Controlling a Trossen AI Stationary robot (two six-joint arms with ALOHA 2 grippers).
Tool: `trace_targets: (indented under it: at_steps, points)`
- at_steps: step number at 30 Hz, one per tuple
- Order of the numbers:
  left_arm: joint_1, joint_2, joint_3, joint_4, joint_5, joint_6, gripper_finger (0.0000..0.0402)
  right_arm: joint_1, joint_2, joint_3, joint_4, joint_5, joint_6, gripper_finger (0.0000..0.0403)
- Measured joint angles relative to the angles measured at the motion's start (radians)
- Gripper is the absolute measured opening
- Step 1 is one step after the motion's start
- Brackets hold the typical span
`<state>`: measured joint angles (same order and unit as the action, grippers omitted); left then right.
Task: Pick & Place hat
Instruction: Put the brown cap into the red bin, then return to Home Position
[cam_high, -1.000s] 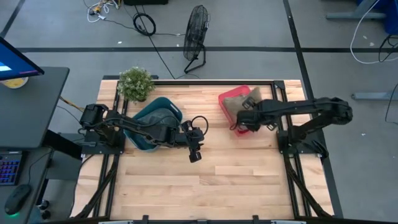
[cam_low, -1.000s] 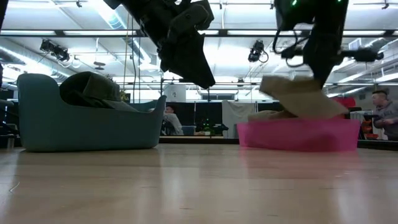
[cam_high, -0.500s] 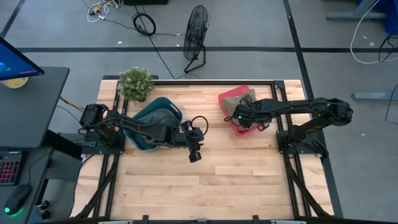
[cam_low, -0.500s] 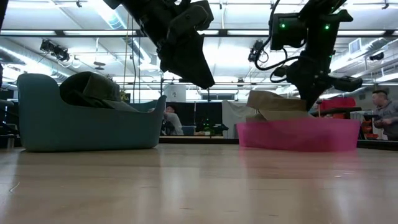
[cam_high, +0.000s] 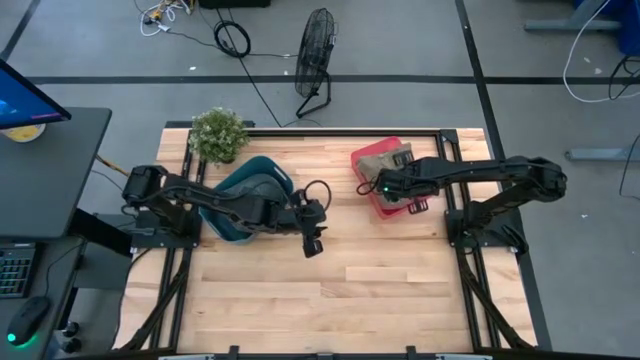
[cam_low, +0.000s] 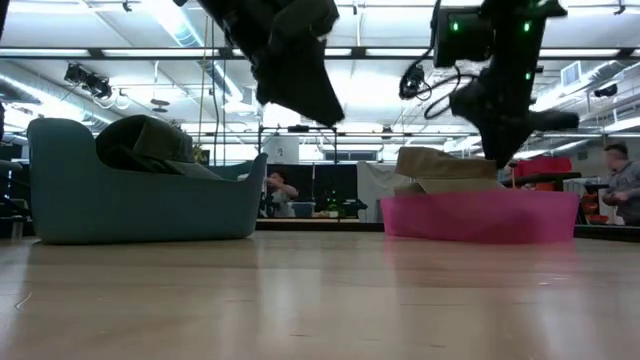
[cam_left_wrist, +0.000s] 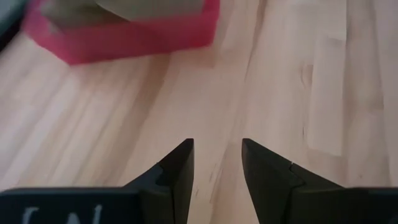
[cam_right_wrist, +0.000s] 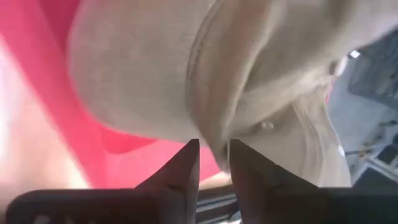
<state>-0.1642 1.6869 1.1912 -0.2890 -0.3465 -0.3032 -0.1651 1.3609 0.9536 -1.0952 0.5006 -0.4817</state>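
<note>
Over the middle of the worktop the left claw has barely shifted in the last second, hanging spread and empty beside the teal tub. To the right, the tan hat, a second ago lifted clear, now lies in the pink bin, so the placing looks nearly done. The right claw sits over the bin, narrowly parted around a fold of the hat.

Grey floor with a black fan, cables; ceiling strip lights.
</note>
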Motion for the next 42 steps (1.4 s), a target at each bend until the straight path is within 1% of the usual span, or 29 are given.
trace_targets:
  at_steps: [3,6,9,11,15,17,20,22,25,32,36,38,42]
  points:
    - [0.0,-0.065,0.0,-0.043,-0.026,0.0,0.0138,0.026,-0.009,0.094,-0.115,-0.017,0.076,0.0091]
    - [-0.001,-0.159,0.0,-0.126,-0.078,-0.001,0.0138,0.05,-0.038,0.192,-0.179,-0.058,0.174,0.0091]
    - [-0.01,-0.257,0.0,-0.193,-0.163,-0.001,0.0138,0.068,-0.104,0.255,-0.136,-0.181,0.238,0.0091]
    - [-0.019,-0.321,0.0,-0.238,-0.207,0.015,0.0138,0.082,-0.161,0.261,-0.061,-0.277,0.234,0.0091]
    - [-0.035,-0.443,-0.005,-0.332,-0.237,0.01,0.0138,0.111,-0.285,0.261,0.041,-0.432,0.22,0.0091]
    - [-0.037,-0.507,-0.032,-0.34,-0.245,0.002,0.0138,0.127,-0.341,0.261,0.063,-0.465,0.252,0.0091]
    - [-0.036,-0.609,-0.126,-0.325,-0.248,-0.002,0.0138,0.156,-0.426,0.25,0.11,-0.476,0.308,0.0091]
    - [-0.036,-0.682,-0.214,-0.285,-0.249,-0.005,0.0138,0.173,-0.486,0.215,0.165,-0.476,0.333,0.0091]
    - [-0.036,-0.79,-0.342,-0.169,-0.248,0.0,0.0138,0.193,-0.578,0.125,0.302,-0.476,0.369,0.0091]
    - [-0.035,-1.004,-0.561,0.028,-0.249,0.044,0.0138,0.213,-0.774,-0.176,0.671,-0.476,0.434,0.0091]
    - [-0.035,-1.096,-0.698,0.183,-0.247,0.101,0.0138,0.213,-0.875,-0.343,0.822,-0.475,0.448,0.0091]
    - [-0.035,-1.134,-0.762,0.255,-0.247,0.106,0.0138,0.213,-0.92,-0.418,0.896,-0.475,0.46,0.0091]
    - [-0.035,-1.198,-0.859,0.336,-0.23,0.111,0.0138,0.213,-1.001,-0.537,1.004,-0.473,0.484,0.0091]
